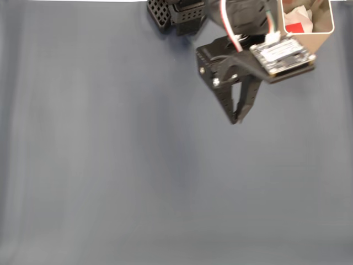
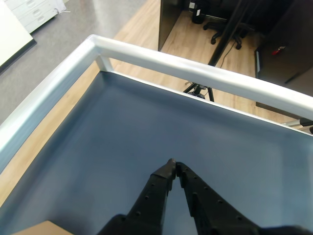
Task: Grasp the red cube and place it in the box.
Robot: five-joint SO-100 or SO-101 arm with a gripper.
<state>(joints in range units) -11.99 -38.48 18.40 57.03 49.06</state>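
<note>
In the fixed view, the beige box stood at the upper right corner of the frame, its thin walls rounded at the corners and its inside whitish. The red cube lay inside it, a small bright patch of plain red against the box's left inner wall, beside something white and crumpled whose nature could not be made out. The arm's black body reached down from the top centre of the frame, a circuit board mounted on it just below the box and a red-and-white cable curving across it. The black gripper pointed down and to the left of the box, over the dark blue-grey table, its two fingers drawn together at the tips with nothing between them.

In the wrist view, the gripper rose from the bottom centre of the frame, its fingertips meeting in a point above the dark mat, empty. A pale metal rail edged the table across the upper half of the frame. Beyond it lay a wooden floor, a tripod's feet just behind the rail, and an office chair's wheeled base at the top. A beige corner showed at the lower left edge.
</note>
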